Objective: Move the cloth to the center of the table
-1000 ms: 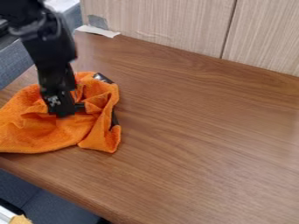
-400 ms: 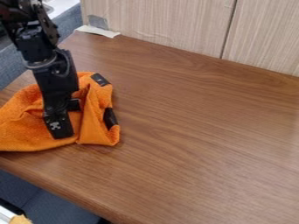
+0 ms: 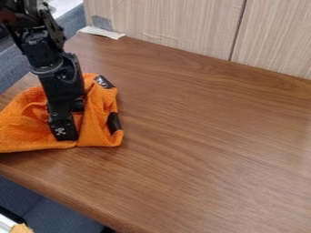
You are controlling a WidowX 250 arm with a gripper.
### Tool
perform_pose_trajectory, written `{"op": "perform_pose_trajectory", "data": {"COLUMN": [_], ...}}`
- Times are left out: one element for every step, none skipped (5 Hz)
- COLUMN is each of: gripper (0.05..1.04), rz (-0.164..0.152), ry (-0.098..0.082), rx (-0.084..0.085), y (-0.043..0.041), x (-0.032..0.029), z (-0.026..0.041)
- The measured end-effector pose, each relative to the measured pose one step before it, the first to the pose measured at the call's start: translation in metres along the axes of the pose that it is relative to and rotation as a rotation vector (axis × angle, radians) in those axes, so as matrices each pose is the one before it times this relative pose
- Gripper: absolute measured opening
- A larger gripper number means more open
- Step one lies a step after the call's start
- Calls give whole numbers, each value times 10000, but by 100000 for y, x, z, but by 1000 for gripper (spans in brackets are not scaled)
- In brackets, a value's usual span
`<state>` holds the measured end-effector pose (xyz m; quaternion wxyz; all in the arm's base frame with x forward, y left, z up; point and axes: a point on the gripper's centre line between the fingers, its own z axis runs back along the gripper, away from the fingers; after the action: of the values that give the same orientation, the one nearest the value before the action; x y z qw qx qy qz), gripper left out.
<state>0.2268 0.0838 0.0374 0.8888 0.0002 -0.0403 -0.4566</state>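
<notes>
Camera view, gripper: the gripper (image 3: 65,129) is pointing steeply down over the cloth (image 3: 28,132), its lower end sitting near the cloth's near edge; how wide it is standing open, and whether it is gripping any fabric, I cannot tell.
Arm: the arm (image 3: 54,66) is coming in from the upper left corner and slanting down toward the view's right, straightening toward vertical at the gripper.
Cloth from gripper: the cloth is lying beneath and around the gripper, with folds spreading out on both sides, more of it toward the view's left.
Cloth's long way: its longer spread is running roughly across the view, its left part reaching the view's edge.
Black patches: two, an upper one (image 3: 104,82) and a lower one (image 3: 114,123), are showing along the cloth's right edge.
Surface: the surface (image 3: 213,136) is carrying the cloth at its left end; its middle is lying to the view's right of the gripper.
Coming move: likely securing a fold, then bringing the cloth rightward; a loose grip could be leaving it behind.
</notes>
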Motion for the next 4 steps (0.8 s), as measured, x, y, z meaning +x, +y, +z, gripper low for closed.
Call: {"op": "perform_pose_trajectory", "data": {"gripper": [1001,1001,1001,1001], "rz": [-210,-679,-534,-73], "ry": [-299,-480,-452,-216], "rx": [-150,-386,-286,-313], "y": [36,-533,-719,67], "x": [1640,4111,4294,2903], "z": [182,-285,-399,-513]}}
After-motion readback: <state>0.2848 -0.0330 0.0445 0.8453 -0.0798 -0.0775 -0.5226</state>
